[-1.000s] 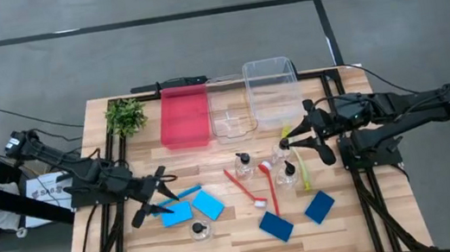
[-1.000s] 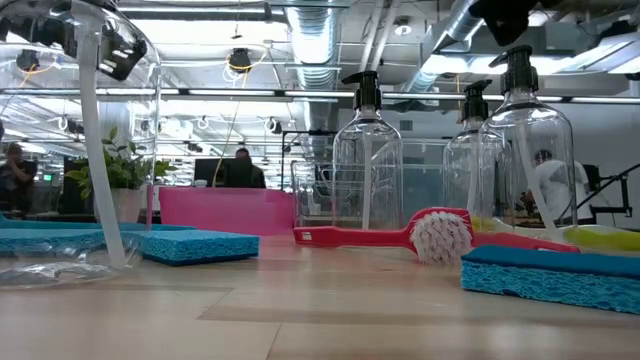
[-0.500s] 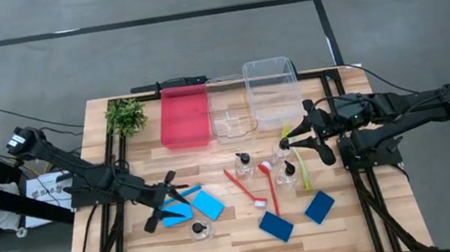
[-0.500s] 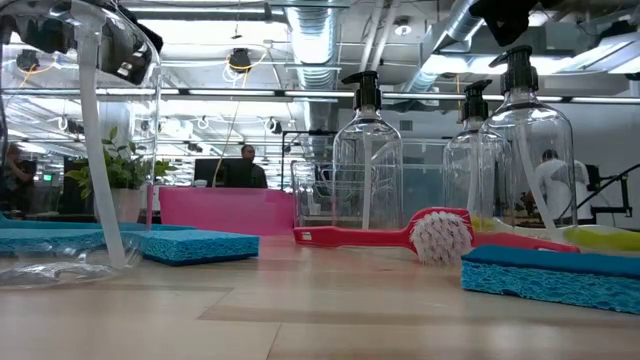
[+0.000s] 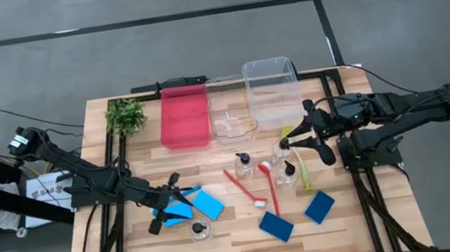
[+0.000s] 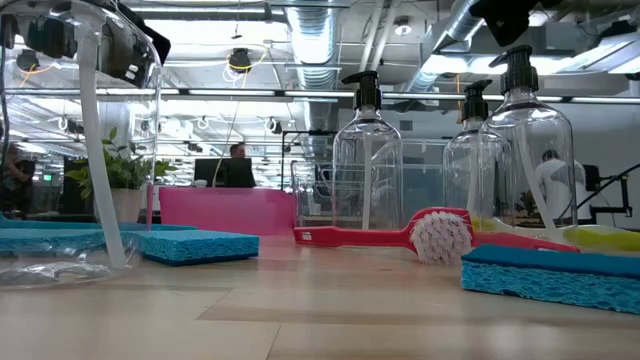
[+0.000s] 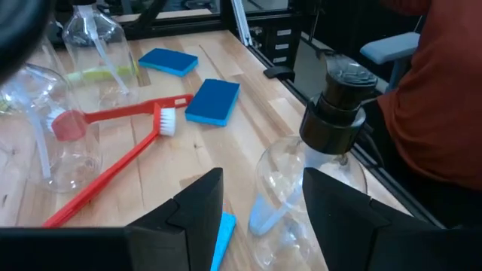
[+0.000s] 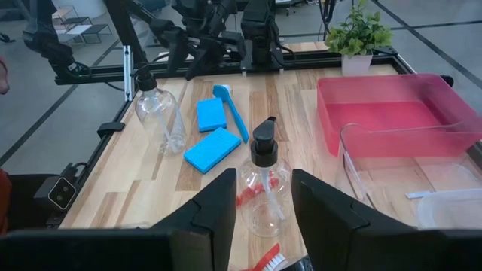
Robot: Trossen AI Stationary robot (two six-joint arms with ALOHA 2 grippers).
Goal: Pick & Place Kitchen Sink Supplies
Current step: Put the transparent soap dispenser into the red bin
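– Starting overhead: where do the arms stand?

– The left gripper (image 5: 166, 210) hovers at the table's front left, fingers spread, over the light-blue sponges (image 5: 209, 204) and just beside the lone pump bottle (image 5: 198, 229). The right gripper (image 5: 307, 139) is at the right, also parted, next to the cluster of bottles (image 5: 264, 170). Neither holds anything. The pink bin (image 5: 184, 116) and clear bin (image 5: 273, 92) sit at the back.

– Low view?

– The lone pump bottle (image 6: 80, 150) fills the left foreground, upright. A red brush (image 6: 430, 235) lies flat mid-table, with bottles behind it.

– Left wrist view?

– Both fingers (image 7: 199, 211) are released, and the lone pump bottle (image 7: 301, 188) lines up in the gap ahead of them. I cannot tell whether there is contact.

– Right wrist view?

– The pincer is unclenched, and one upright bottle of the cluster (image 8: 263, 188) is framed between the fingers (image 8: 218, 203).

– Handling assessment?

– My judgement: the bottle looks empty, so it is light and easily tipped. Its clear wall is smooth, rounded and likely slippery, and may flex under a hard squeeze. I recommend closing on the body below the shoulder or on the neck under the black top (image 7: 337, 105), with the jaws level and centred. An off-centre close could knock it over or spin it away.
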